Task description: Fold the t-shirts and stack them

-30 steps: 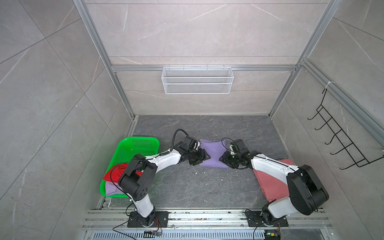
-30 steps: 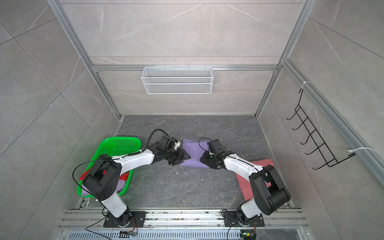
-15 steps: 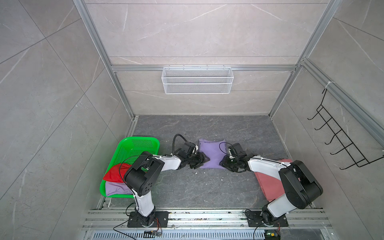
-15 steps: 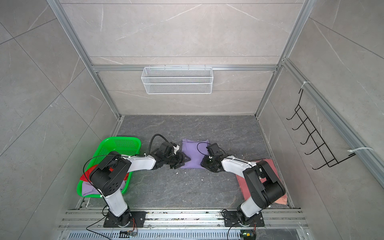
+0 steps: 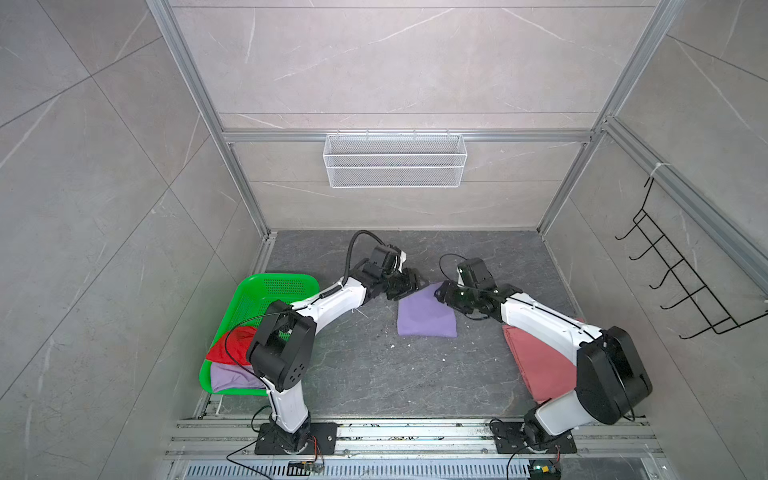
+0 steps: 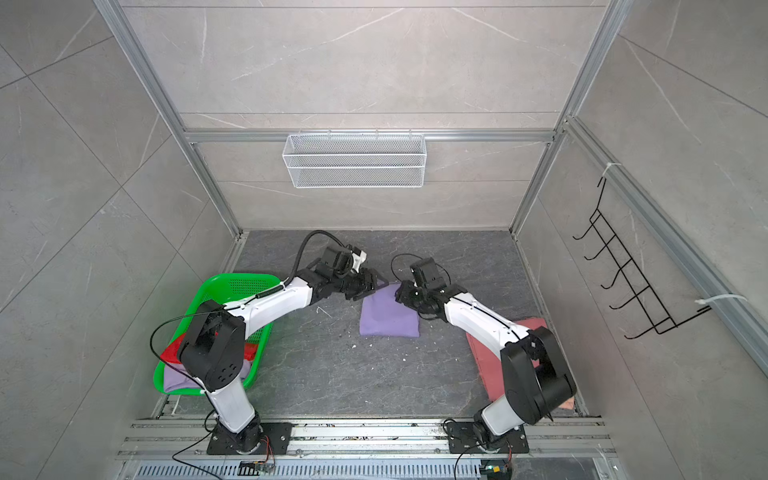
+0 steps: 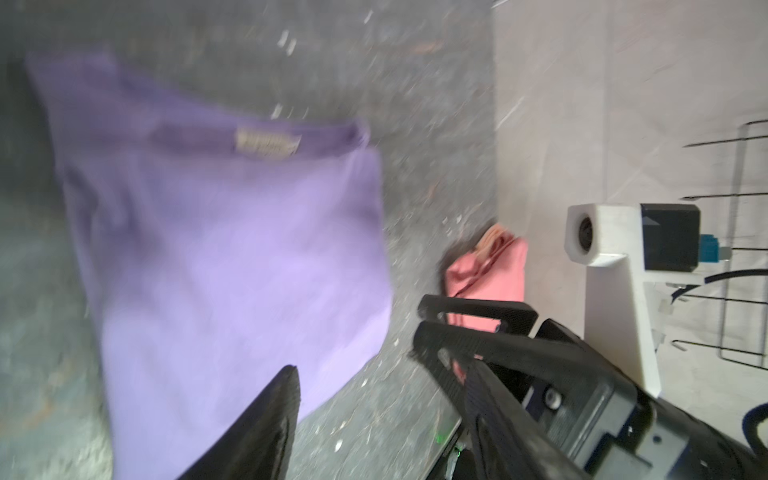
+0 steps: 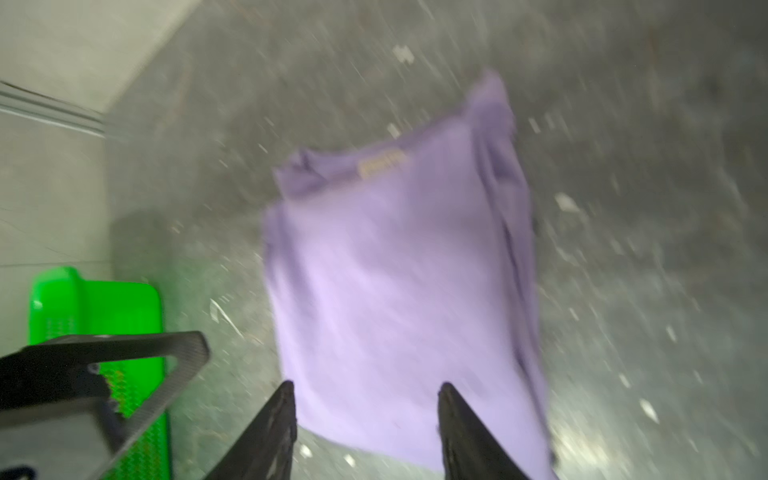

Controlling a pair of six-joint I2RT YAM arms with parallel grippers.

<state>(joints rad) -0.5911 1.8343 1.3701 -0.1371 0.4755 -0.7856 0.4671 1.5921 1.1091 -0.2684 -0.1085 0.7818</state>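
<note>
A folded lavender t-shirt point(image 5: 426, 318) point(image 6: 388, 318) lies flat mid-floor, its neck label showing in the left wrist view point(image 7: 232, 257) and the right wrist view point(image 8: 395, 270). My left gripper point(image 5: 411, 286) point(image 7: 380, 370) hovers open at the shirt's far left corner, holding nothing. Open and empty too, my right gripper point(image 5: 441, 293) point(image 8: 366, 388) hangs over the far right edge. A folded salmon-pink t-shirt point(image 5: 536, 361) point(image 7: 494, 266) lies partly under the right arm. A red t-shirt point(image 5: 228, 347) and another lavender one point(image 5: 232, 378) sit in the basket.
A green plastic basket point(image 5: 253, 291) point(image 8: 95, 299) stands at the left wall. On the back wall hangs a white wire basket point(image 5: 395, 160), and a black hook rack point(image 5: 681, 286) is on the right wall. White specks litter the dark floor.
Both grippers rose from the lavender shirt's sides and moved back toward its far edge, closer together. The right jaws widened. The shirt stays flat in place.
</note>
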